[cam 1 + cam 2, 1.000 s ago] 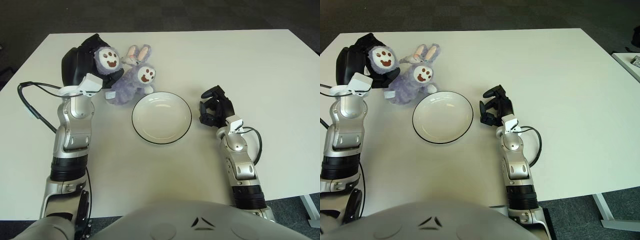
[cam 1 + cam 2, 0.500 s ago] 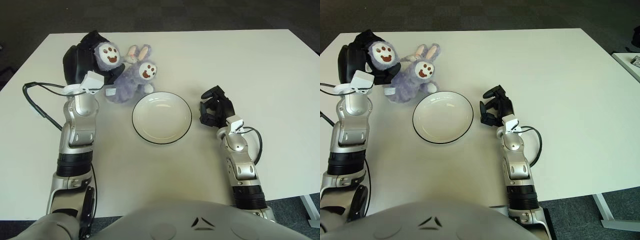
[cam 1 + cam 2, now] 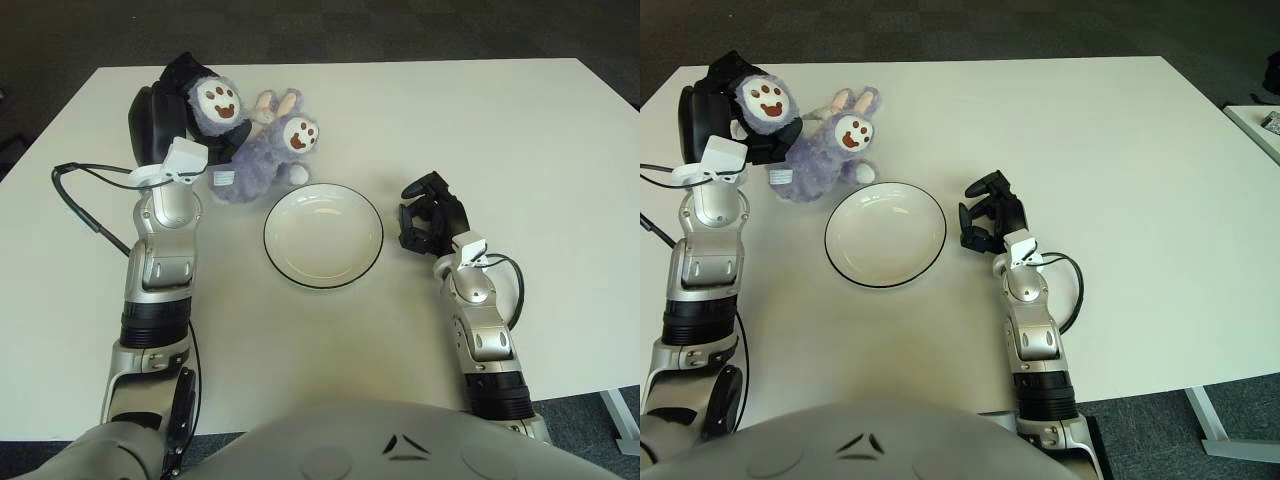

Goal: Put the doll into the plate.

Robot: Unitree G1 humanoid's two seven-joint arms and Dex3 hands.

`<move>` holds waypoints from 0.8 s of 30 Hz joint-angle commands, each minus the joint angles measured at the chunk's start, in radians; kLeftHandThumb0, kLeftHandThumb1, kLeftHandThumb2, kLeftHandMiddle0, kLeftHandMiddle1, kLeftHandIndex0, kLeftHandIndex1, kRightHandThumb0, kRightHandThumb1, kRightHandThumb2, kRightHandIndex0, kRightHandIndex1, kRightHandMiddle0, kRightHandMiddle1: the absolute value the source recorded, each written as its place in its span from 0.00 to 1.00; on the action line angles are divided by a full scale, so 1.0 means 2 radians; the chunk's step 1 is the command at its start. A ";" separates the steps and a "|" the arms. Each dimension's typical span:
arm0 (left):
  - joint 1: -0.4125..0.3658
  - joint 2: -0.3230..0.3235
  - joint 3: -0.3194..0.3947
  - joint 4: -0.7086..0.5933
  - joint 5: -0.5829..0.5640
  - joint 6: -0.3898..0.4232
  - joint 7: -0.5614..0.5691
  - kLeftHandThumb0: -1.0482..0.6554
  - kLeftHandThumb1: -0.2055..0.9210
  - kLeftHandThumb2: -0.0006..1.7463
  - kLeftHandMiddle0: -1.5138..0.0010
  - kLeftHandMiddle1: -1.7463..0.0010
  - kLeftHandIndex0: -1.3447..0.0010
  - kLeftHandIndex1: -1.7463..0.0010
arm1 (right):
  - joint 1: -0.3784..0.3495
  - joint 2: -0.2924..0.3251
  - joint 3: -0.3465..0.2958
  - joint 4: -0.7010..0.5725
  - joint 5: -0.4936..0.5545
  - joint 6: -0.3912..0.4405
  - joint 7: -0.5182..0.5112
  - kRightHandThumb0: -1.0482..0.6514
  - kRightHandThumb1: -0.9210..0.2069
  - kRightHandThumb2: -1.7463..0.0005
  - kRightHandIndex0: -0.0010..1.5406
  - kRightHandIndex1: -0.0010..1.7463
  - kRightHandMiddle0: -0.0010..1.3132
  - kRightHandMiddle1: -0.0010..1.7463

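A purple plush bunny doll [image 3: 262,150] lies on the white table, just beyond the upper left rim of the white plate [image 3: 323,235]. My left hand [image 3: 185,105] is shut on one of the doll's feet, the paw sole facing up. The doll's other foot [image 3: 300,134] and its pink-lined ears [image 3: 275,102] stick out to the right. My right hand [image 3: 428,215] shows to the right of the plate, fingers curled, holding nothing.
The plate has a thin dark rim and nothing in it. A black cable [image 3: 85,195] loops out from my left forearm over the table's left side. The table's far and right parts are bare white surface.
My left hand has drawn the doll's foot up and slightly away from me, and the doll's body has shifted with it. The right hand has not moved.
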 commanded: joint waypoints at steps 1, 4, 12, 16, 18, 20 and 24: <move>-0.011 0.011 0.005 -0.002 -0.004 0.001 -0.008 0.34 0.49 0.57 0.24 0.00 0.38 0.24 | 0.019 -0.001 0.003 0.010 0.002 0.014 0.005 0.61 0.38 0.36 0.25 1.00 0.28 0.99; -0.011 0.013 0.005 -0.004 -0.002 0.006 -0.011 0.34 0.49 0.57 0.22 0.00 0.38 0.24 | 0.020 -0.001 0.003 0.008 0.002 0.015 0.005 0.61 0.38 0.37 0.24 1.00 0.28 0.99; -0.005 0.041 0.011 -0.009 0.019 0.028 -0.025 0.33 0.48 0.57 0.19 0.00 0.36 0.25 | 0.021 -0.001 0.003 0.008 0.002 0.015 0.004 0.61 0.38 0.36 0.25 1.00 0.28 0.99; -0.003 0.053 0.014 -0.002 0.022 0.026 -0.026 0.33 0.48 0.57 0.19 0.00 0.36 0.25 | 0.020 -0.002 0.003 0.009 0.002 0.017 0.006 0.61 0.38 0.36 0.25 1.00 0.28 0.99; -0.003 0.060 0.016 0.004 0.019 0.026 -0.028 0.33 0.47 0.57 0.19 0.00 0.35 0.26 | 0.019 -0.002 0.004 0.009 0.002 0.019 0.008 0.61 0.38 0.37 0.25 1.00 0.28 0.99; -0.002 0.068 0.022 0.012 0.012 0.020 -0.031 0.33 0.47 0.57 0.19 0.00 0.35 0.26 | 0.019 -0.002 0.004 0.010 0.002 0.019 0.009 0.61 0.37 0.37 0.24 1.00 0.28 0.99; -0.003 0.078 0.028 0.028 0.001 0.008 -0.031 0.33 0.47 0.57 0.20 0.00 0.35 0.26 | 0.017 -0.002 0.004 0.012 0.002 0.018 0.009 0.61 0.37 0.37 0.24 1.00 0.27 0.99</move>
